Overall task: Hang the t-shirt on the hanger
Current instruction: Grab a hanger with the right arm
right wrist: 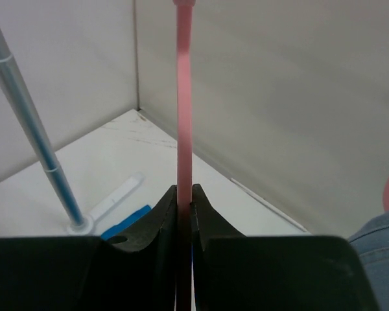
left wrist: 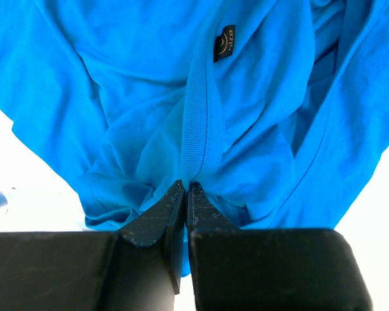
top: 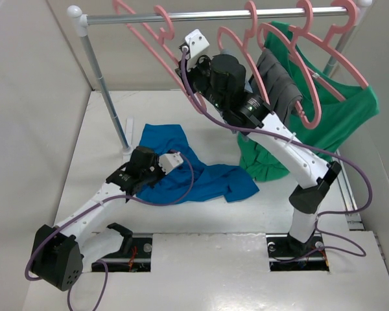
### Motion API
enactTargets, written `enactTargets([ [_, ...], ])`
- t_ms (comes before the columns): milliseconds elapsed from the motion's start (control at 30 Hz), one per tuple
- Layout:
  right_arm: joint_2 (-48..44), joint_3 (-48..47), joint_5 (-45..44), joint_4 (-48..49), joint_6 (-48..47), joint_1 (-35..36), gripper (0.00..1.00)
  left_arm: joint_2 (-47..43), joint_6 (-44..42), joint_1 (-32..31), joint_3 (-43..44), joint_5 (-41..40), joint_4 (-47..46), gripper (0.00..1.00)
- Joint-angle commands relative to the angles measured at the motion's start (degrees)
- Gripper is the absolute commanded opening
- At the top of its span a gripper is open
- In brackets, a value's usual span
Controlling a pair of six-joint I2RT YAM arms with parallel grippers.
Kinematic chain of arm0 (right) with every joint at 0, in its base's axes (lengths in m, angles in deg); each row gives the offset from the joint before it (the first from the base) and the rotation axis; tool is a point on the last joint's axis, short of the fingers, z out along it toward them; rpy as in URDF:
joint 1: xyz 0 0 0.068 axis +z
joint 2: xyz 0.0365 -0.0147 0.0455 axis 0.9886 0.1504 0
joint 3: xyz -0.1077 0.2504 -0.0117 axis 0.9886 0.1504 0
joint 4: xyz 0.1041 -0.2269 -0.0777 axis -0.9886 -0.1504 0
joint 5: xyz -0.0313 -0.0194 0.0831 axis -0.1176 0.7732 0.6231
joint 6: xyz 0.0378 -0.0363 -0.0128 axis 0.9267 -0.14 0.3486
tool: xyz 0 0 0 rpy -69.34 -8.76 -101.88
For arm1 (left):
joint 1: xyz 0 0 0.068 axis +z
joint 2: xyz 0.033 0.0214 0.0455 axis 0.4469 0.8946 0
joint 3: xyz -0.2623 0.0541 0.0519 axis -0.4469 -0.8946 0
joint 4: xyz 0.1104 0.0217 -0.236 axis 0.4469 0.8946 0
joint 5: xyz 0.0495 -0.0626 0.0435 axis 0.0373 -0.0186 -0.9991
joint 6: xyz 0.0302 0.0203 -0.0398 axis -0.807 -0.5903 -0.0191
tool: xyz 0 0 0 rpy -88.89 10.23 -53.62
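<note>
The royal-blue t-shirt (top: 204, 183) lies crumpled on the white table between the two arms. My left gripper (top: 166, 172) is shut on its ribbed collar; in the left wrist view the closed jaws (left wrist: 185, 186) pinch the collar fold just below the size label, with the t-shirt (left wrist: 117, 97) filling the frame. My right gripper (top: 187, 72) is raised near the left part of the rail and is shut on a thin pink hanger (top: 152, 48). In the right wrist view the hanger bar (right wrist: 183, 97) runs straight up out of the closed jaws (right wrist: 183, 189).
A metal rail (top: 214, 17) on a pole (top: 107, 91) spans the back. More pink hangers (top: 298, 71) carry a grey garment (top: 279, 81) and a green shirt (top: 340, 123) at the right. White walls close in behind and on the left. The pole's foot (right wrist: 78, 223) stands near the shirt.
</note>
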State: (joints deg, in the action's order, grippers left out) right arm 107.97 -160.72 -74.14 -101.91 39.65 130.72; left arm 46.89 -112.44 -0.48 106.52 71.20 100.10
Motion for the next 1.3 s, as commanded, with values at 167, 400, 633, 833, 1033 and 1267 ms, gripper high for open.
enactTargets([
  [167, -7.0, 3.5, 10.2, 4.3, -3.9, -0.1, 0.0, -1.4, -0.5, -0.1, -1.1, -0.2, -1.5, 0.0],
  [400, -12.3, 4.6, 18.5, 5.5, -9.5, -0.1, 0.0, -0.9, -0.5, -0.1, -0.6, -0.2, -1.5, 0.0],
  [633, -17.2, 13.1, 22.6, 3.5, -11.5, -0.1, 0.0, -0.4, 0.6, -0.1, 0.6, -0.2, -0.8, 0.0],
  [833, -27.5, 31.3, 18.4, -1.0, -10.1, -0.1, 0.0, -2.3, 1.1, -0.1, 2.3, 1.2, 3.3, 0.0],
  [1033, -38.0, 47.0, 16.4, -1.0, -4.4, -0.7, 0.0, -6.1, 0.1, -0.1, 2.9, 3.9, 5.2, 0.0],
  [1267, -45.5, 55.1, 11.3, -9.7, -0.8, -0.7, 0.0, -3.0, 1.7, -0.1, 6.7, 5.8, 7.1, 0.0],
])
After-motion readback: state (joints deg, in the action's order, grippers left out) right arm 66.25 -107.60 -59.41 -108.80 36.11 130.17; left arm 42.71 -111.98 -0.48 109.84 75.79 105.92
